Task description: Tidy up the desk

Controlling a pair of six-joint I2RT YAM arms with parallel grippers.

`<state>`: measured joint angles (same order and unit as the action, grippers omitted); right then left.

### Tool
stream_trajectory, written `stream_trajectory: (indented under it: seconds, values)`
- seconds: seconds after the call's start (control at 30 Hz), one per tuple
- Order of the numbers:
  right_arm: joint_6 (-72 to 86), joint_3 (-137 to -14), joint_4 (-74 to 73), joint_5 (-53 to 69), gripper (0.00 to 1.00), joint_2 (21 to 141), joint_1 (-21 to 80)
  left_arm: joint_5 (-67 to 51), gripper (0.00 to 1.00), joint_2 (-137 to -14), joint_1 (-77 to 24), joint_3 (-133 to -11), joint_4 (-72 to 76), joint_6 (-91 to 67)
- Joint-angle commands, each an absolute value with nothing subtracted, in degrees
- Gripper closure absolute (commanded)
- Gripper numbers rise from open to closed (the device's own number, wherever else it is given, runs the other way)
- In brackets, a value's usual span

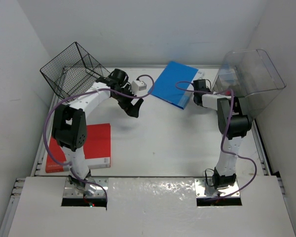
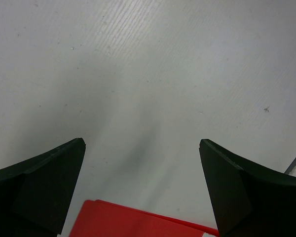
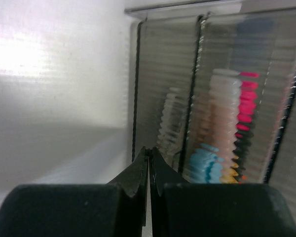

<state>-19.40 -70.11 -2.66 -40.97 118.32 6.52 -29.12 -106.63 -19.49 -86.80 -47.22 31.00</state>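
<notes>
While the desk point(image 1: 163, 143) fills the middle of the top view, my left gripper point(image 1: 134, 108) hangs over it, left of centre. Left wrist view: jaws spread wide, empty, red book point(image 2: 138, 222) at bottom edge. Right wrist view: my right gripper point(image 3: 148, 154) clenched on nothing, clear bin point(image 3: 222, 98) at right.

The large flat rectangular desk point(image 1: 167, 143) is plain white, faintly ribbed up close, with thin grey metal rails. A flat rectangular red folder point(image 1: 96, 140) has a pale lower edge, and a flat rectangular blue folder point(image 1: 175, 84) has a whitish strip along one edge. The wire mesh basket point(image 1: 71, 66) is black in a fine grid. The clear plastic bin point(image 1: 259, 74) is colourless and ridged, with blurred patches behind its wall, perhaps pink, pale blue, yellow and white. The cables point(image 1: 54, 113) are purple; the left gripper point(image 2: 142, 142) and right gripper point(image 3: 148, 152) are matt black
</notes>
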Motion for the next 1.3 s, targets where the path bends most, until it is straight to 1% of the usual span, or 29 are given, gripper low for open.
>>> stream_trajectory:
  seconds: [0.0,0.17,0.33,0.37,0.4,0.43,0.47,0.5,0.53,0.57,0.6,0.63,0.67,0.7,0.77,0.93,1.1,1.27]
  values:
    - [-23.8,-68.1,2.0,-46.2,1.0,115.8,6.0,-29.9,0.0,-106.5,-18.8,-89.3,-46.9,31.0]
    - [-24.9,-68.6,0.6,-48.7,1.0,116.1,6.1,-30.2,0.0,-106.3,-18.9,-89.7,-47.5,31.3]
    - [-22.9,-67.2,0.7,-44.0,1.0,111.5,9.4,-30.1,0.0,-106.3,-18.8,-89.7,-47.7,31.2]
    - [-22.1,-67.2,0.2,-43.3,0.99,110.4,10.1,-30.2,0.0,-106.3,-18.8,-89.7,-47.8,31.1]
    - [-21.3,-67.2,0.2,-42.2,0.97,109.2,10.9,-30.1,0.0,-106.3,-18.9,-89.9,-47.8,31.1]
    - [-19.8,-67.1,-0.8,-39.1,0.94,106.5,12.6,-30.1,0.0,-106.2,-18.9,-89.9,-47.8,31.1]
    - [-19.4,-66.6,-1.2,-36.8,0.85,105.0,13.4,-29.9,0.0,-106.3,-18.9,-89.9,-47.8,31.1]
    - [-19.3,-65.1,-0.7,-34.0,0.79,103.6,14.3,-29.9,0.0,-106.2,-18.8,-89.9,-47.8,31.1]
    - [-20.6,-63.8,-0.4,-27.9,0.72,100.7,16.2,-29.7,0.0,-106.1,-18.8,-89.7,-47.8,31.1]
    - [-22.3,-60.7,2.8,-24.7,0.57,99.3,17.3,-29.6,0.0,-106.1,-18.9,-89.7,-47.7,31.1]
    - [-24.5,-58.6,4.4,-21.8,0.5,98.2,18.4,-29.4,0.0,-105.9,-18.8,-89.6,-47.6,31.0]
    - [-30.3,-56.6,8.2,-18.1,0.44,96.4,21.0,-28.9,0.0,-105.9,-18.8,-89.4,-47.5,31.0]
    - [-33.5,-52.4,11.0,-18.0,0.44,96.0,22.3,-28.7,0.0,-105.8,-18.8,-89.2,-47.4,31.1]
    - [-38.4,-50.4,14.2,-19.1,0.43,95.8,24.8,-28.3,0.0,-105.6,-18.8,-89.1,-47.3,31.1]
    - [-41.4,-48.0,20.7,-23.6,0.42,96.8,26.4,-27.2,0.0,-105.4,-18.6,-88.9,-47.0,31.1]
    - [-42.1,-50.2,20.9,-23.6,0.5,101.0,27.1,-26.1,0.0,-102.5,-15.9,-86.9,-45.5,30.3]
    - [-42.4,-53.8,20.0,-21.8,0.52,106.2,27.7,-27.2,0.0,-100.6,-13.2,-85.9,-45.5,30.3]
    - [-43.9,-56.9,20.8,-25.7,0.56,112.3,28.2,-27.2,0.0,-100.6,-12.7,-85.3,-45.5,30.4]
